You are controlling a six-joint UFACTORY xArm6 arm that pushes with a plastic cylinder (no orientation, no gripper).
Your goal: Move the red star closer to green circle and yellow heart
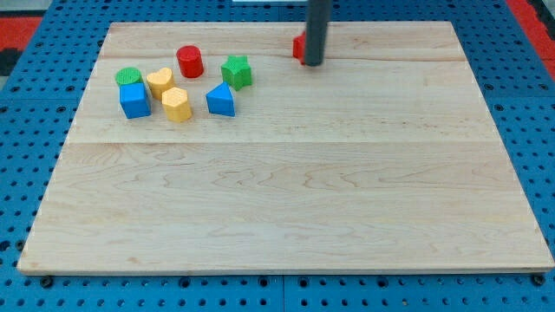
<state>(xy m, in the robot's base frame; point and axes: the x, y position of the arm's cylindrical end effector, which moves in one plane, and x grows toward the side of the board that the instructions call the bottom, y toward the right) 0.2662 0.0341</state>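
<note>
The red star (297, 48) lies near the view's top, right of centre, mostly hidden behind my rod. My tip (313, 63) rests on the board right against the star's right side. The green circle (128, 77) lies at the view's upper left, with the yellow heart (159, 81) just to its right. Both are far to the left of the star.
Near the green circle lie a blue cube (134, 100), a yellow hexagon block (176, 104), a red cylinder (190, 61), a blue wedge-like block (221, 100) and a green star (236, 71). The wooden board (286, 191) sits on a blue pegboard.
</note>
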